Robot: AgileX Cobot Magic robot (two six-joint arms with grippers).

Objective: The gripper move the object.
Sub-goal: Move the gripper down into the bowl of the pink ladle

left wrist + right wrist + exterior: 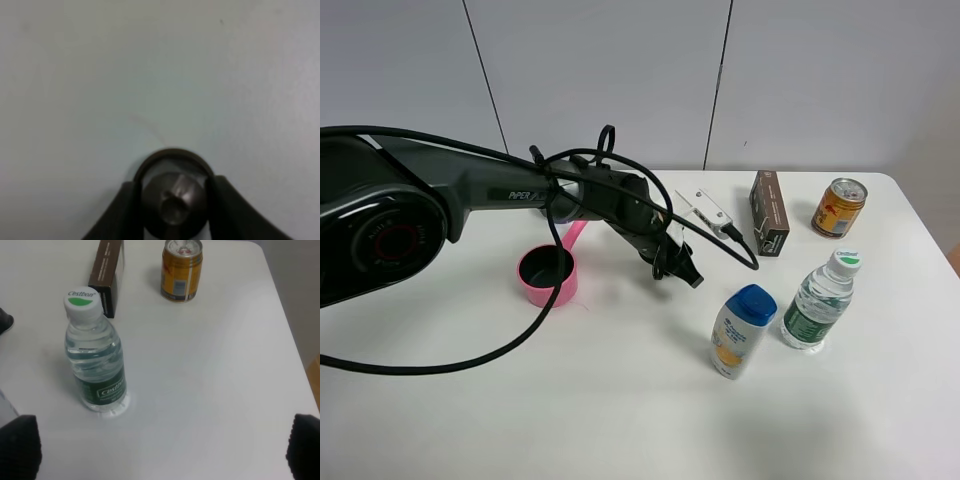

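Note:
In the left wrist view my left gripper (173,192) is shut on the object (173,202), a tiny dark brown-grey capsule with a flared rim, held between the two black fingers (119,212) just above the white table. In the exterior high view the left gripper (682,270) is near the table's middle, right of a pink cup (547,275); the capsule is too small to make out there. My right gripper (165,450) is open and empty, with its fingertips at the edges of the right wrist view; it is out of the exterior high view.
A white bottle with a blue cap (742,330) and a water bottle (819,300) stand right of the left gripper. A brown box (769,212), a yellow can (839,207) and a white block (706,210) lie further back. The table's right edge (287,330) is close.

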